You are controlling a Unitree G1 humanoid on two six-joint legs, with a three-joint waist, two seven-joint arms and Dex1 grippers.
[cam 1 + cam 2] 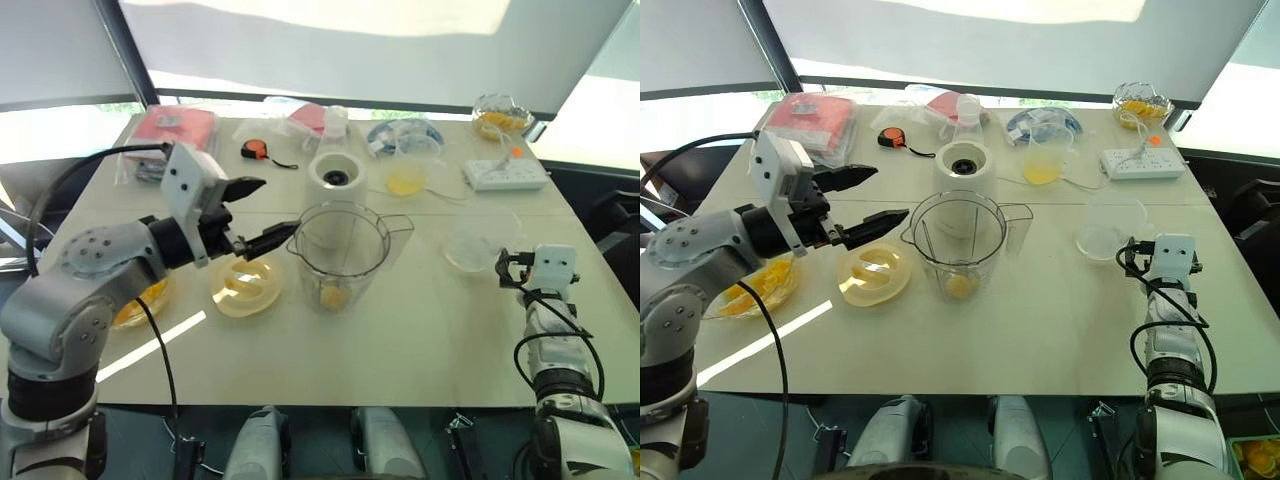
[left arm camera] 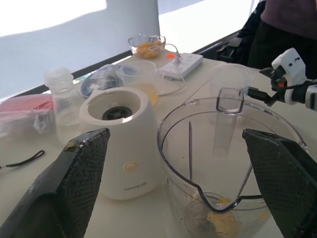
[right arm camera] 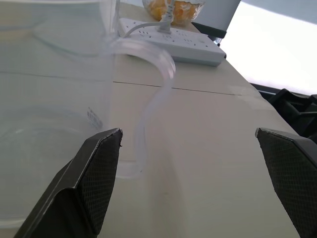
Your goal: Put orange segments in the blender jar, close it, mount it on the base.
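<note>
1. I see one surface (image 1: 420,330) carrying everything.
2. One blender jar (image 1: 340,250) stands mid-surface, just before the single white base (image 1: 336,178).
3. Two hands: left hand (image 1: 255,215) wide open beside the jar's rim; right hand (image 1: 512,268) wide open, empty, near a clear bowl (image 1: 480,240).
4. One orange segment (image 1: 333,296) lies inside the jar.

Base (image 1: 335,178) partly behind blender jar (image 1: 340,252)

Base (image 1: 336,178) just behind blender jar (image 1: 340,255)
</note>
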